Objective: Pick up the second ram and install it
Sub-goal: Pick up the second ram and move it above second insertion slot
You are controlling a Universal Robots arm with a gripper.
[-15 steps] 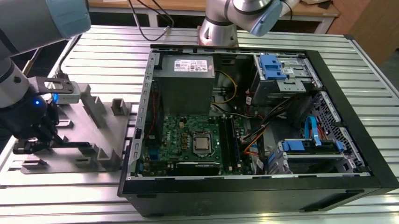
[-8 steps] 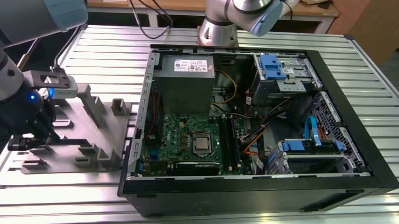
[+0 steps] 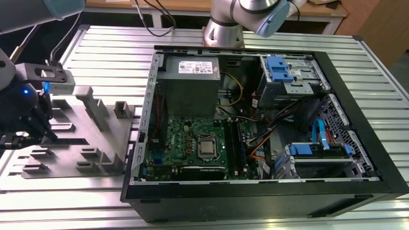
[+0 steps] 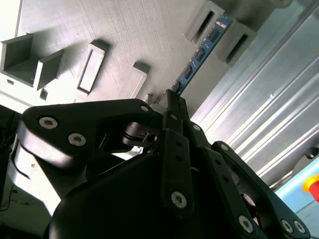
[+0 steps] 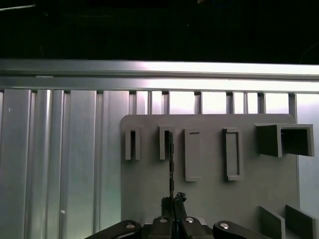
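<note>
One thin dark memory stick (image 5: pixel 171 164) sits edge-on between the fingertips of the robot arm's pincer (image 5: pixel 173 200). The jaws are drawn narrow and pinch the stick's near end in both wrist views. Straight out from the fingertips, the stick runs over a grey block (image 5: pixel 149 194). Its far end, blue with dark chips in the second wrist view, reaches a raised slotted holder (image 5: pixel 165 143); whether it rests in that holder cannot be told. More holders (image 5: pixel 231 153) rise from the block on either side of the pincer's line. Beyond the block lies a ribbed metal table (image 5: pixel 60 164). Well apart from the pincer, past the block in the exterior view, an open computer case (image 3: pixel 255 208) shows its green motherboard (image 3: pixel 185 143).
</note>
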